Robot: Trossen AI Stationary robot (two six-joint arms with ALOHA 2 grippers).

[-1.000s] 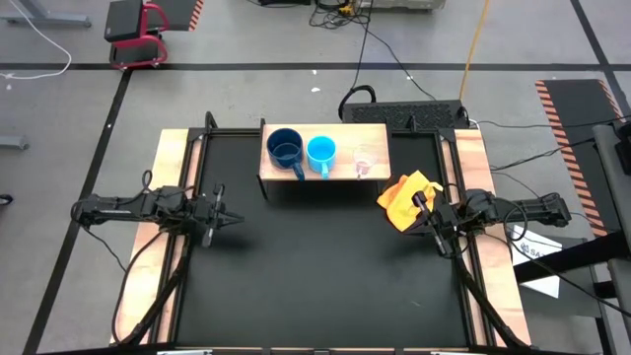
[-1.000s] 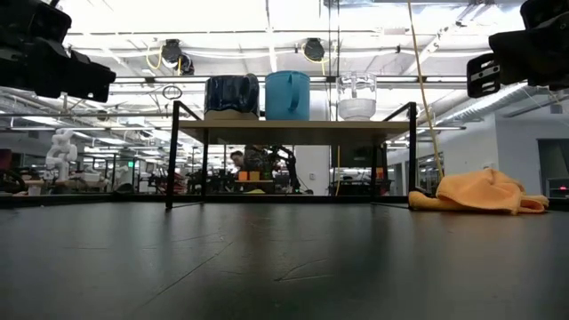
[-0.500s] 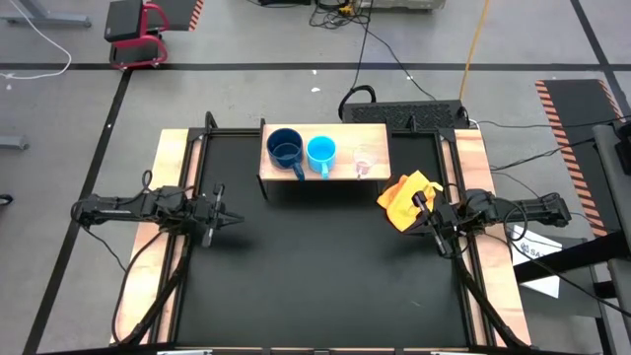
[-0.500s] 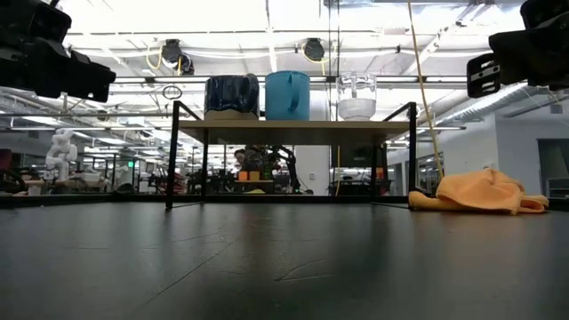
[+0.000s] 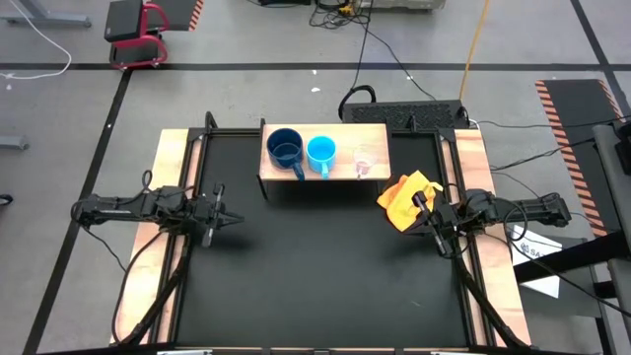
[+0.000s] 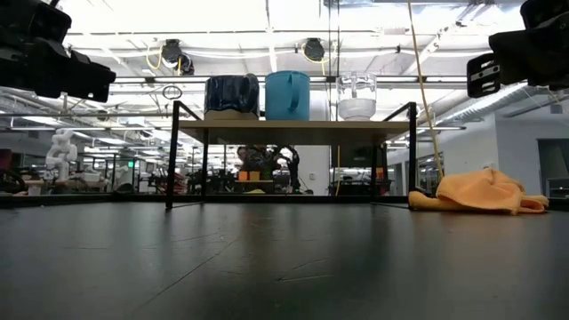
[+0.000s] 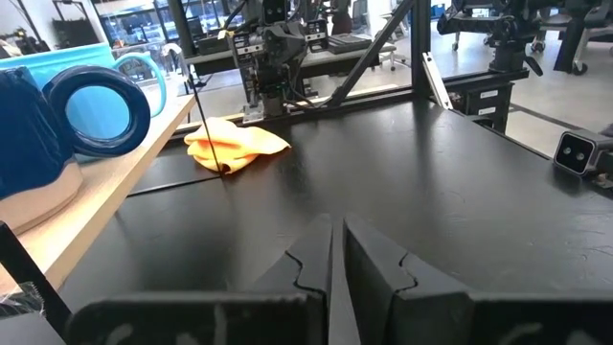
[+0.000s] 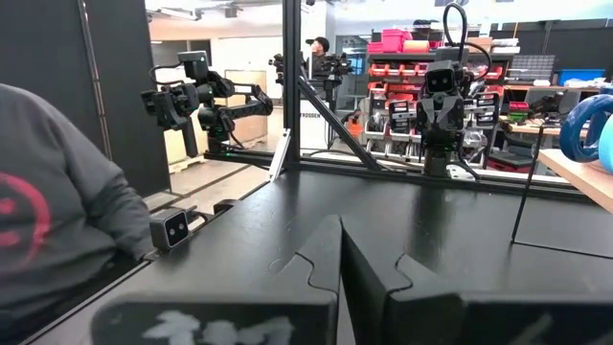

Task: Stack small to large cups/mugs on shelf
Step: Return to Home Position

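The shelf [image 5: 380, 138] stands at the table's far middle on its dark legs. On its wood top, side by side, stand the dark navy mug [image 5: 285, 149], the sky-blue mug [image 5: 321, 152] and the small clear glass cup [image 5: 365, 158]; they also show in the low view: navy mug [image 6: 232, 96], sky-blue mug [image 6: 287, 95], glass cup [image 6: 356, 97]. My left gripper [image 5: 231, 217] is shut and empty above the table's left side. My right gripper [image 5: 418, 202] is shut and empty at the right, near the cloth.
An orange-yellow cloth [image 5: 406, 196] lies crumpled on the table right of the shelf, just beside my right gripper. Pale wooden planks [image 5: 163, 197] run along both table sides. A person in a grey top [image 8: 57, 211] shows beside the table in the right wrist view.
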